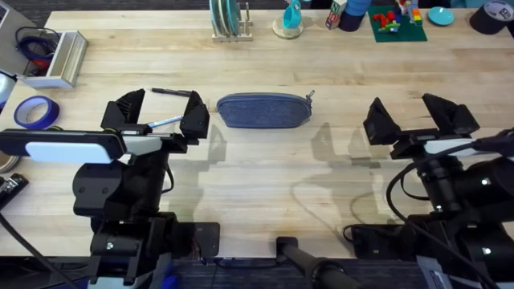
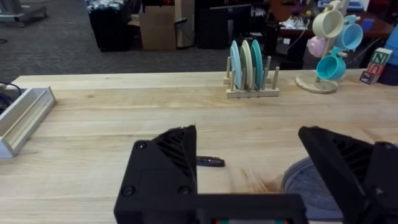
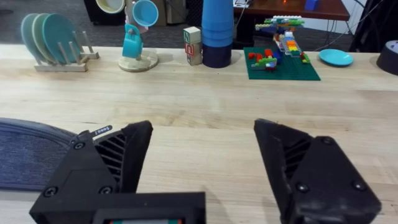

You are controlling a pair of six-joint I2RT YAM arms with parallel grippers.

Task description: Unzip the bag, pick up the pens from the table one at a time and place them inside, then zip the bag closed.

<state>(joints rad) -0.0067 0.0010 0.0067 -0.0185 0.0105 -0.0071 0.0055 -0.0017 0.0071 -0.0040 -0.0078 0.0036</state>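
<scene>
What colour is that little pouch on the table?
Grey-blue fabric; the pouch shows best in the overhead view.

Legible letters on the toy blocks

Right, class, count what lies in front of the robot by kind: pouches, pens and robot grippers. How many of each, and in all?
Pouch: 1
Pens: 2 (black pen, silvery pen)
Grippers: 2 (left gripper, right gripper, both open)
Total: 5

Black arms with white wrist covers, cables, screwed ribbed fingers [image 2: 163,168].
</scene>
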